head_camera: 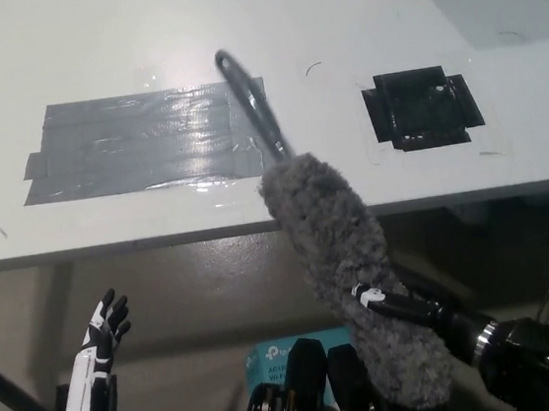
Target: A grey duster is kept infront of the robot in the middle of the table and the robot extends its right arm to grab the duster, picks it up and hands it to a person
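Head view: right robot hand point(395, 303) grips grey duster point(345, 257) mid-fluff.

Single head view, steeply down onto table point(137, 43) edge.

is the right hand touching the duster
Touching. The head view shows the black right hand closed on the fluffy grey head of the duster, its fingers sunk into the fibres, with no gap.

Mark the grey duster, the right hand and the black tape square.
grey duster point(328, 221), head view, fluffy head.
right hand point(393, 303), head view, fingers wrapped around the duster.
black tape square point(420, 108), head view, centre.
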You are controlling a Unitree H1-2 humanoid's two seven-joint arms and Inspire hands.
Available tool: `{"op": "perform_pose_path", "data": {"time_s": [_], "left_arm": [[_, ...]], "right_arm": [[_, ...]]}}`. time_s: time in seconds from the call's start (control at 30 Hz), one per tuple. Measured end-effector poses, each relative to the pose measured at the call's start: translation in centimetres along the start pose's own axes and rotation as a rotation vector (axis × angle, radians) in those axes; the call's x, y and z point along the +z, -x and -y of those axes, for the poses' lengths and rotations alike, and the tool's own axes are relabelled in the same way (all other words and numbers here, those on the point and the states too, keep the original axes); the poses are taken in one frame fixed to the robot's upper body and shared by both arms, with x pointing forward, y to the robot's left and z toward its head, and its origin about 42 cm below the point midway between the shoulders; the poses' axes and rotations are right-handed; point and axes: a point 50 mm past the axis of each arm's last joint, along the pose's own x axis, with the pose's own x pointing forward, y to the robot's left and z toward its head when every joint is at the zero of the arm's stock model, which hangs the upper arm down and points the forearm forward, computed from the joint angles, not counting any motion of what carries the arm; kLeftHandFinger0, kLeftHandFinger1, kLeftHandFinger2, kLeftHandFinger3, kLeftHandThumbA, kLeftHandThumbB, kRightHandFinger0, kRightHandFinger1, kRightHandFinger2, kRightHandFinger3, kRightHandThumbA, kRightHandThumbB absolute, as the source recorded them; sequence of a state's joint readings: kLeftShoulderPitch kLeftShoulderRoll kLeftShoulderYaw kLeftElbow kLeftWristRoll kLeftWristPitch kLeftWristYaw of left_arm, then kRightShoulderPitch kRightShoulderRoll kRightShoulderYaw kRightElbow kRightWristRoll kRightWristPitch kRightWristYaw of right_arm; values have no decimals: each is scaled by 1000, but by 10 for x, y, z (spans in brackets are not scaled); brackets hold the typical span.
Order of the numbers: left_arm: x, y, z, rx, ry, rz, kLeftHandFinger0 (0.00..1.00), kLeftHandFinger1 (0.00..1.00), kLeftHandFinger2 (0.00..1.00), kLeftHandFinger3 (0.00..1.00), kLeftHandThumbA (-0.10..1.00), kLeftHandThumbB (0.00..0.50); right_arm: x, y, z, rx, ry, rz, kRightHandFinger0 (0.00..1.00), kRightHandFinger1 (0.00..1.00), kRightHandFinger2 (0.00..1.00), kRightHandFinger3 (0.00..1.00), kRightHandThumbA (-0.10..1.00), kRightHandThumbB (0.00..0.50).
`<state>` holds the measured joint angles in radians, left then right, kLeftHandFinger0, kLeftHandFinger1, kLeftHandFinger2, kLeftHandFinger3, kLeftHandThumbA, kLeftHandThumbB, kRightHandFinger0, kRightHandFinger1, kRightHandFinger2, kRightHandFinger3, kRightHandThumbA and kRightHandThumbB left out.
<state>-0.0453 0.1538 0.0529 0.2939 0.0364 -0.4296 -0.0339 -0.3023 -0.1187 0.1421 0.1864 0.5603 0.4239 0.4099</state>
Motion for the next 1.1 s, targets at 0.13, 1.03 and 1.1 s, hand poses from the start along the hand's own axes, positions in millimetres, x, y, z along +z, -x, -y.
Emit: {"op": "perform_pose_path", "data": {"time_s": [0.13,1.03,1.1], "left_arm": [[0,0,0,0,0,0,1000,1000,1000,1000,1000,328],[3,-5,0,0,-1,12,1000,1000,1000,1000,1000,333],[3,-5,0,0,-1,13,1000,1000,1000,1000,1000,332]], "right_arm": [[2,4,-3,-5,-74,50,0,128,713,897,-100,156],[42,23,-20,24,-415,304,0,297,859,1000,-100,121],[47,24,-23,30,-445,319,0,326,862,1000,-100,112]]}}
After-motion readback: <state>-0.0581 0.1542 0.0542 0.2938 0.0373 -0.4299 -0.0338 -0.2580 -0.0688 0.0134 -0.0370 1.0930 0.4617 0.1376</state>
